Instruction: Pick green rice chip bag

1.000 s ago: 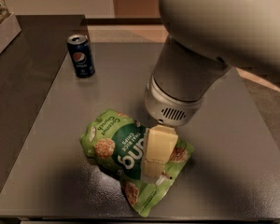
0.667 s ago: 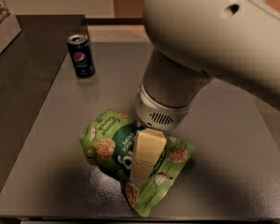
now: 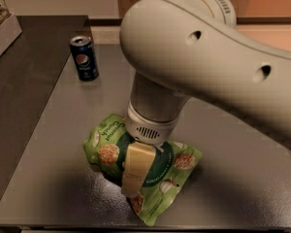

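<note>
The green rice chip bag [image 3: 180, 161] lies flat and crinkled on the grey table [image 3: 242, 178], near the front edge, its dark-green circle partly covered. My gripper [image 3: 135, 173] hangs from the big white arm [image 3: 203, 57] and is open just above the middle of the bag, not yet touching it. The arm's wrist hides the far side of the bag.
A blue Pepsi can [image 3: 85, 58] stands upright at the table's back left, well apart from the bag. A darker counter [image 3: 24, 91] runs along the left, with a light box [image 3: 2, 30] at its far corner. The table's front edge is just below the bag.
The arm has swung left and lower over the bag, and the gripper has shifted from the bag's right part to its middle. The bag and can have stayed put.
</note>
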`<state>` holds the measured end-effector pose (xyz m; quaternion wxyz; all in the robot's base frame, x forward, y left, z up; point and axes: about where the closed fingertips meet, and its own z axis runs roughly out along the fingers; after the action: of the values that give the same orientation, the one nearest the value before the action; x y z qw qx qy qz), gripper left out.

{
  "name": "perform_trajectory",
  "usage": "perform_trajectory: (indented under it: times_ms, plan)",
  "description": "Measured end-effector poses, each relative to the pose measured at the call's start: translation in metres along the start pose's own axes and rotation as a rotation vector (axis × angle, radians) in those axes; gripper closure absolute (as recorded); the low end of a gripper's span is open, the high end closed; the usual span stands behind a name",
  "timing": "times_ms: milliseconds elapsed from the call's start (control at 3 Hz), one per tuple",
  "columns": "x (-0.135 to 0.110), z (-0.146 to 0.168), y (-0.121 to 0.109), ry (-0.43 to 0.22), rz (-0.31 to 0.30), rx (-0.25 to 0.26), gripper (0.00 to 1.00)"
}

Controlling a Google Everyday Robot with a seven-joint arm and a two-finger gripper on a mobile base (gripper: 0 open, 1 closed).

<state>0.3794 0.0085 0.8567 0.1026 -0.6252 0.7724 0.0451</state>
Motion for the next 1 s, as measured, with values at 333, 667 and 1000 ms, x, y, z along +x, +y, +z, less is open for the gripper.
perform_trajectory:
  times_ms: [333,667,1000]
  plan:
    - [-0.0013,0.0107,0.0015,0.009,0.004,0.024,0.0]
    - [-0.0019,0.015,-0.0024,0.002,0.015,0.046,0.18]
    - [-0.0042,0.0119,-0.0045,-0.013,0.019,0.052,0.41]
